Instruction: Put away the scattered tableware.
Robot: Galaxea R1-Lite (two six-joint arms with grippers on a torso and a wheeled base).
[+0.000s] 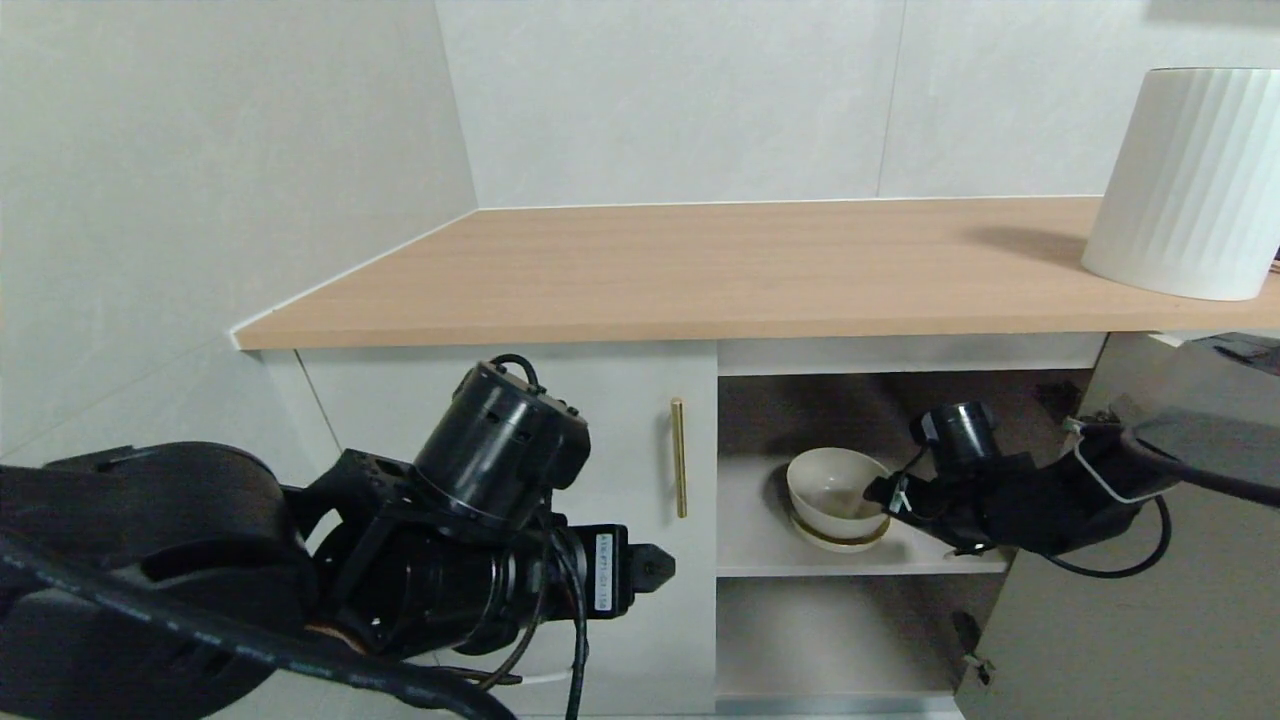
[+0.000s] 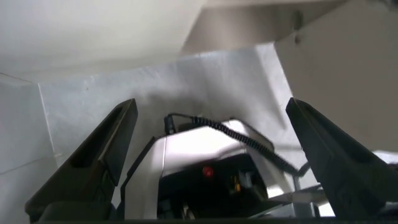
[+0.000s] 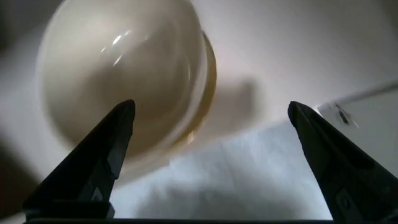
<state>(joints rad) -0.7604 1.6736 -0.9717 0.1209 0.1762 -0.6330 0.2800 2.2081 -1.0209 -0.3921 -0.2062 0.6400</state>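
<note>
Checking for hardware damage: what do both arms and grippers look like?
Both arms are matte black. The left arm has a drum-shaped housing, loose black cables and a white label near the wrist. The right arm has a smaller round housing and a looping black cable. The left gripper and right gripper each have two dark, wedge-shaped fingers.

Right gripper (image 1: 885,492) inside the cabinet (image 1: 620,390), fingers spread wide, left gripper (image 2: 211,106) low in front of the cabinet, fingers likewise apart.
</note>
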